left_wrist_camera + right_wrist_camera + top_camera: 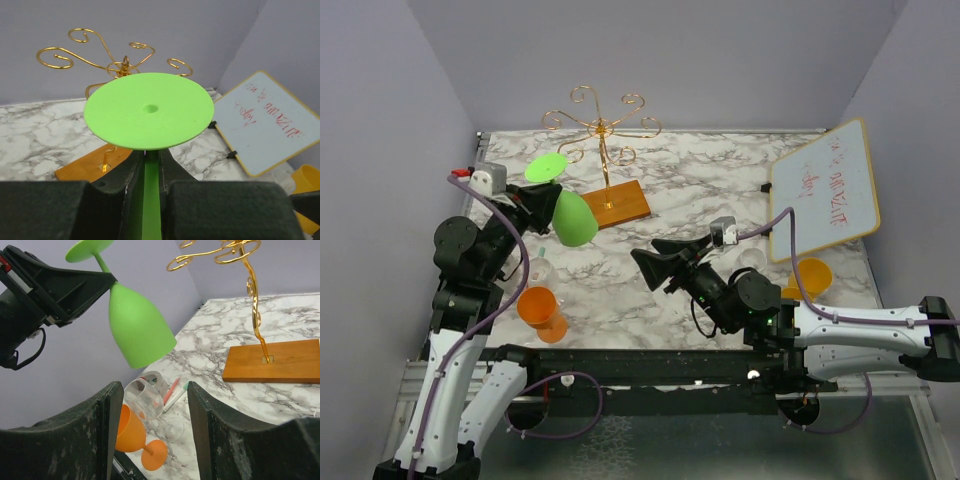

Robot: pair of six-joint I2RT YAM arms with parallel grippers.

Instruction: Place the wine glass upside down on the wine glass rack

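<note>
A green wine glass point(574, 218) hangs upside down and tilted, foot point(148, 110) up and bowl mouth point(137, 325) down. My left gripper point(542, 195) is shut on its stem point(151, 185), just under the foot. The wine glass rack point(603, 125), gold wire scrolls on a wooden base point(615, 205), stands just behind and to the right of the glass; its arms point(115, 60) show beyond the foot. The glass is apart from the rack point(250, 290). My right gripper point(655, 262) hovers open near the table's middle, its fingers point(107, 430) holding nothing.
An orange glass point(540, 310) and a clear glass point(542, 270) stand on the marble at the left, with two markers point(172, 392) beside them. A whiteboard point(825, 190) leans at the right, with another orange glass point(810, 275) in front of it.
</note>
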